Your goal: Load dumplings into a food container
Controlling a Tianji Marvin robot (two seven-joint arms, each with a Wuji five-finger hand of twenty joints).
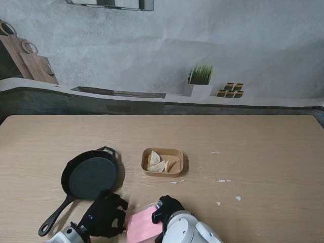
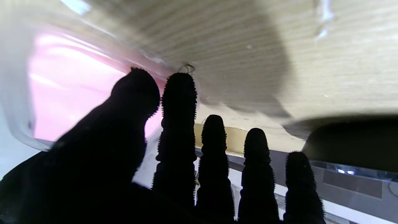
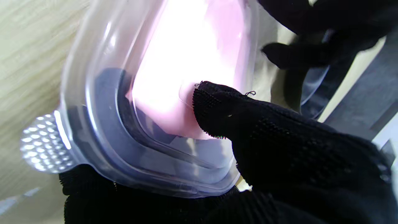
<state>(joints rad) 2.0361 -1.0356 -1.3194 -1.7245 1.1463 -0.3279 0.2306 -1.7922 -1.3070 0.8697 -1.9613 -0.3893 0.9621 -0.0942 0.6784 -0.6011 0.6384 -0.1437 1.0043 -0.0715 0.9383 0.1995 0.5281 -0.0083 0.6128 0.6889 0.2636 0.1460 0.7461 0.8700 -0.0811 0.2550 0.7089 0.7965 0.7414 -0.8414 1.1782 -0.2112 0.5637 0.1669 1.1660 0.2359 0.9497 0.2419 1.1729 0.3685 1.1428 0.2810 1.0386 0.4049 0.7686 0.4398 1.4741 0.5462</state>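
Obs.: the pink-lidded clear container (image 1: 143,224) sits at the desk's near edge, about mid-width, between your two hands. Your right hand (image 1: 167,207) is clamped on it: in the right wrist view the thumb (image 3: 217,109) presses the pink lid while the other fingers sit under the clear rim. Your left hand (image 1: 105,215) is just beside the container's left side; its fingers (image 2: 178,102) are spread, and you cannot tell whether they touch the plastic.

Key relation: the dumplings (image 1: 161,163) lie in the brown paper tray (image 1: 146,169), farther from you than the container, toward the desk's middle. Your right hand looks slightly nearer to them. The black skillet (image 1: 90,177) sits left of the tray.

Hidden: the container's near end is cut off by the frame; the dumpling count is unclear.
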